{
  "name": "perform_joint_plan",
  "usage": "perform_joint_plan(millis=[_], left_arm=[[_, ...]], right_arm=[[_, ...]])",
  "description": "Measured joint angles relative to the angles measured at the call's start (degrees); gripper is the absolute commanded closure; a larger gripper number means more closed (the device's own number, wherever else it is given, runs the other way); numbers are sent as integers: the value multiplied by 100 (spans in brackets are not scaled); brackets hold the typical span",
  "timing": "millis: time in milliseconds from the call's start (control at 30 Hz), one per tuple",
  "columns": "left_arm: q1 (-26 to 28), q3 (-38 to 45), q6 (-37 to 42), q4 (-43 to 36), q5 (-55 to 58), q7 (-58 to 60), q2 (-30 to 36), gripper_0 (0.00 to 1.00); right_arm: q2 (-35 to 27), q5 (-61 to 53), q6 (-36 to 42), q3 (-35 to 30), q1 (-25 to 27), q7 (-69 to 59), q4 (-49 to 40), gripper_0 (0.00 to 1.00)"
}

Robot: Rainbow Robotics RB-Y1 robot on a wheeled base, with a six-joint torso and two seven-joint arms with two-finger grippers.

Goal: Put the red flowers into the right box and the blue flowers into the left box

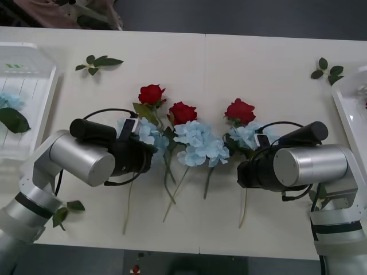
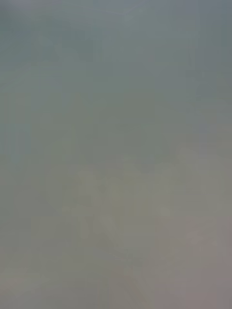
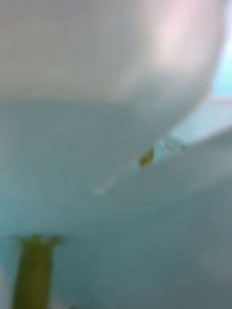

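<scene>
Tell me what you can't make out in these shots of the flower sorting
- Both grippers' fingers: front view, hidden behind the arms' own wrists, down among the blue flowers.
- Right wrist view: a grey blur, nothing identifiable.
- Left wrist view: pressed against pale blue petals, too blurred to show a grasp.
- The right box: cut off by the frame edge, contents unclear.
- The left box: partly cut off.

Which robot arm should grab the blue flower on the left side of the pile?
Probably the left. The left gripper is right at that blue flower, and the left box sits on its side. The right gripper is down at the pile's other end.
</scene>
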Motion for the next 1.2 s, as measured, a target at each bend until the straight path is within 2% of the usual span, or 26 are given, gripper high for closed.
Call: perform_joint_plan(millis=[233,300,400,567,700,800,900,1033,1200], left_arm=[[0,-24,0,-250,2,0,425,100],[0,-4,191,-658,55,2,740,100],[1,247,896,-1510,402,14,1309,100],[2,1419,2145,-2670,1148,79,2175,100],[3,2591,2891,-2955,1686,177,2871,100],[3,3124,3190,-2794,1796,176,3299,100],[3,3317,3270,-2360,1520,155,3486,100],[3,3366,2978,-1381,1298,-293,3496,100],[3,3408,2575,-24,1309,-919,3493,100]], right_arm=[[-121,-57,42,0,0,0,-205,100],[-252,-244,213,-12,2,0,-505,100],[-470,-671,419,-147,3,0,-1042,100],[-671,-1741,693,-772,4,0,-1738,100],[-676,-3088,883,-1578,1,0,-2036,100],[-676,-4160,883,-2090,-34,1,-2059,100],[-677,-4658,964,-2332,-195,29,-2059,100],[-677,-5482,1339,-2553,-623,402,-1917,100],[-677,-6280,1417,-2775,-1273,1014,-1305,100]])
